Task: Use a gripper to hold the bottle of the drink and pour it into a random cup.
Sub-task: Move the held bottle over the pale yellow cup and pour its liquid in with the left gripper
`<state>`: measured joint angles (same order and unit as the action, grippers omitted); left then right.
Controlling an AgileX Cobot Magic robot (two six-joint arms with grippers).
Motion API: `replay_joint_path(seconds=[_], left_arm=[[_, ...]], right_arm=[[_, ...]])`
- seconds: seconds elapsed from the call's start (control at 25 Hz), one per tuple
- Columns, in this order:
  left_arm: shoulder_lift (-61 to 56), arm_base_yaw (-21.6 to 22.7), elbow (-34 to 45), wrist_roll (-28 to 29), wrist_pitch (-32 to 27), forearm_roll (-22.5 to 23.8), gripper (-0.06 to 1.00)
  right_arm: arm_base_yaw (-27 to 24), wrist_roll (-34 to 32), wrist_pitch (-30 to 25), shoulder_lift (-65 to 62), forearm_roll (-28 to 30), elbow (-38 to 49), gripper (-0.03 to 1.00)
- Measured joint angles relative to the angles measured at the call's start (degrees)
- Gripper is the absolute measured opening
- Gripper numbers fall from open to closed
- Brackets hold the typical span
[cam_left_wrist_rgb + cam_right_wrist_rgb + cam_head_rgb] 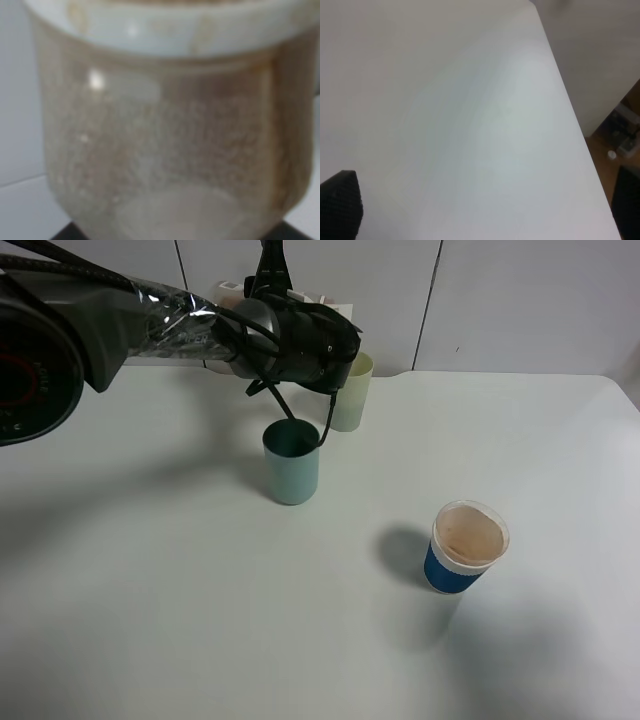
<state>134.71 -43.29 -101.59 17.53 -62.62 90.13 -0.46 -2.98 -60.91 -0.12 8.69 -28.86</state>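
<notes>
My left gripper [318, 352] hangs at the back of the table, right over and partly in front of the pale yellow-green cup [353, 398]. In the exterior high view the arm hides the bottle. In the left wrist view the clear bottle [165, 135] fills the frame, with a wide pale rim at one end and brownish film inside. Its pink label does not show. Dark finger parts [67, 234] show at the frame's edge beside it. Of my right gripper only two black fingertips show, above bare table.
A teal-green tumbler [291, 464] stands just in front of the left gripper, with a black cable looping to its rim. A blue cup with a white rim [466, 547] stands at the front right. The white table's right edge [570, 120] drops to the floor.
</notes>
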Motion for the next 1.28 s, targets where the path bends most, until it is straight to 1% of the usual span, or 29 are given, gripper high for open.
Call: replay_joint_path(seconds=[0.52, 1.28], left_arm=[[0.0, 0.0, 0.0, -0.4, -1.3, 0.7, 0.32], [0.0, 0.0, 0.0, -0.4, -1.3, 2.6, 0.32]], right_arm=[[0.0, 0.0, 0.0, 0.0, 0.0, 0.0, 0.99], [0.0, 0.0, 0.0, 0.0, 0.4, 0.0, 0.99]])
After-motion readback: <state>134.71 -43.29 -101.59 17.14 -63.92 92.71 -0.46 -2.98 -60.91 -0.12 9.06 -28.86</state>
